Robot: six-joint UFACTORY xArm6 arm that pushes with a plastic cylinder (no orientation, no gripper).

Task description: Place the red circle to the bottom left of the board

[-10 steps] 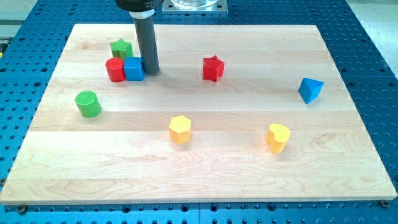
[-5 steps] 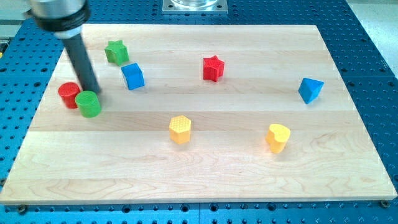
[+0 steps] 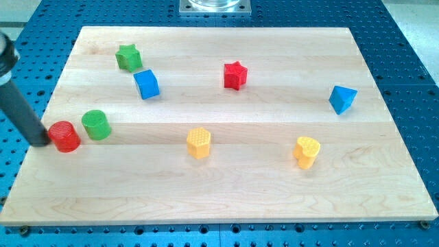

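The red circle (image 3: 66, 136) stands near the board's left edge, a little below mid height. My tip (image 3: 41, 142) is at the board's left edge, just left of the red circle, touching or almost touching it. The rod slants up to the view's left edge. A green circle (image 3: 96, 125) stands just right of the red circle, slightly higher, with a small gap between them.
A green star (image 3: 128, 57) and a blue cube (image 3: 147, 84) sit at upper left. A red star (image 3: 234, 75) is at upper middle, a blue block (image 3: 342, 99) at right. A yellow hexagon (image 3: 199, 143) and a yellow heart (image 3: 306, 151) sit lower down. The wooden board (image 3: 226, 192) lies on a blue perforated table.
The red circle has gone from beside the blue cube down and left to the left edge. My tip swept left and now sits left of it. The green circle shifted slightly down.
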